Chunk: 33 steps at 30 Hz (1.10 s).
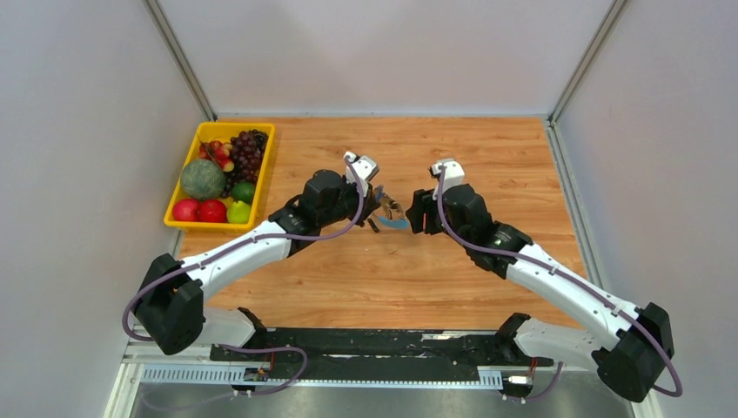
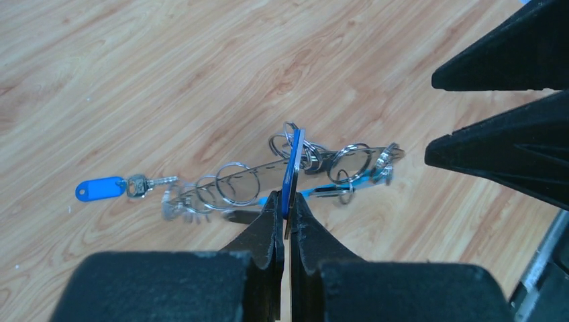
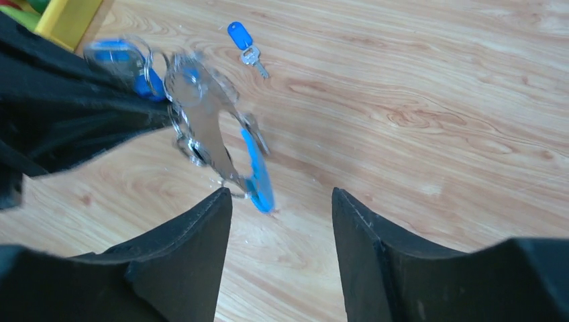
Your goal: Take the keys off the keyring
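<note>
- Grip status: left gripper [image 2: 284, 201] is clenched on the keyring [image 2: 268, 176]. The pinch falls on a thin blue piece seen edge-on, and I cannot tell whether that piece is a key head or part of the hoop.
- Right gripper [image 3: 278, 221] stands with its jaws apart and nothing between them, just beside the hoop's blue segment [image 3: 258, 171].
- Location of work: the keyring is held above the table [image 2: 134, 67] between the two grippers, near mid-table in the top view. It hangs tilted from the left pinch alone.
- Progress, as judged: one loose key [image 2: 144, 184] with a blue tag [image 2: 99, 188] lies flat on the wood, well apart from the hoop. The remaining keys [image 2: 181, 206] hang on small split rings [image 2: 235, 182] along the hoop, too blurred to count.
- Step in hand, as judged: the right gripper is to take one hanging key and work it off.
- Recommendation: choose the key at the hoop's end nearest the right fingers, so that neighbouring rings are not caught in the same bite.
- Recommendation: close on the key's head rather than on its split ring, then draw it along the hoop towards the opening. A pull straight outwards would likely bind.
- Recommendation: keep the left pinch firm and motionless. The hold is narrow and the bundle may swivel in it.
- Risk: the blur on the hoop in the right wrist view suggests swinging, so let it settle before closing.
</note>
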Tool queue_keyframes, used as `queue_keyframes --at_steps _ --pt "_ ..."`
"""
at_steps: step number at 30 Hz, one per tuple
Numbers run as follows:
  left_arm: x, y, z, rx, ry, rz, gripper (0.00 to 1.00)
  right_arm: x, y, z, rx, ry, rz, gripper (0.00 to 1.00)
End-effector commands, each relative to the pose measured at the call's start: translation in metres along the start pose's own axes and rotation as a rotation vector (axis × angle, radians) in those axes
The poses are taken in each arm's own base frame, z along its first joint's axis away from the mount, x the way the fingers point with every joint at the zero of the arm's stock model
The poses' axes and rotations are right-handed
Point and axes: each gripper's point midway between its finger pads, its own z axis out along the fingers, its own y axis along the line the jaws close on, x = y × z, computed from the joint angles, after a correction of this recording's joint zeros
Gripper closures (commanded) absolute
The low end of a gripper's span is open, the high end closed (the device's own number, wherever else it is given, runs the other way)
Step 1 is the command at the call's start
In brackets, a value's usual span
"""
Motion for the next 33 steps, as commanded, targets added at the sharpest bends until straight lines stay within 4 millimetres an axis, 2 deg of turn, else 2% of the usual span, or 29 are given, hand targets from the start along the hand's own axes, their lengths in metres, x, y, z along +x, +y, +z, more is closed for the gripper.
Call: queue_keyframes --at_steps 1,4,5,6,7,8,12,15,18,21,26,29,33 --pt "-0.004 -0.019 -0.015 0.068 0.094 -0.030 1.00 -0.030 0.005 -0.023 -0.078 -0.172 -0.090 0.40" --pt "-0.001 -0.032 -0.025 0.115 0.168 -0.085 1.00 -0.038 0.015 -0.039 -0.169 -0.263 -0.135 0.40" --pt "0.010 -0.035 -0.029 0.126 0.233 -0.104 1.00 -0.038 0.020 -0.043 -0.205 -0.291 -0.142 0.40" --pt "0.001 -0.039 -0.031 0.136 0.238 -0.103 1.00 -0.038 0.026 -0.047 -0.256 -0.322 -0.162 0.40" --pt "0.015 -0.040 -0.035 0.134 0.318 -0.112 1.00 -0.035 0.035 -0.051 -0.321 -0.350 -0.193 0.38" --pt "0.007 -0.045 -0.036 0.143 0.325 -0.101 1.00 -0.034 0.041 -0.054 -0.366 -0.382 -0.212 0.36" --pt "0.009 -0.055 -0.046 0.121 0.431 -0.050 1.00 -0.028 0.053 -0.064 -0.465 -0.438 -0.232 0.33" --pt "0.003 -0.060 -0.055 0.113 0.455 -0.031 1.00 -0.021 0.066 -0.067 -0.545 -0.424 -0.277 0.37" --pt "-0.003 -0.066 -0.062 0.122 0.462 -0.021 1.00 -0.016 0.075 -0.068 -0.604 -0.408 -0.313 0.49" --pt "-0.008 -0.076 -0.069 0.165 0.470 -0.017 1.00 -0.013 0.082 -0.072 -0.652 -0.410 -0.337 0.53" --pt "-0.015 -0.097 -0.078 0.245 0.469 0.008 1.00 -0.015 0.086 -0.081 -0.694 -0.470 -0.399 0.56" --pt "-0.018 -0.102 -0.084 0.257 0.484 0.024 1.00 -0.015 0.089 -0.086 -0.720 -0.500 -0.418 0.56" --pt "-0.019 -0.104 -0.088 0.271 0.493 0.039 1.00 -0.012 0.091 -0.084 -0.730 -0.499 -0.433 0.56"
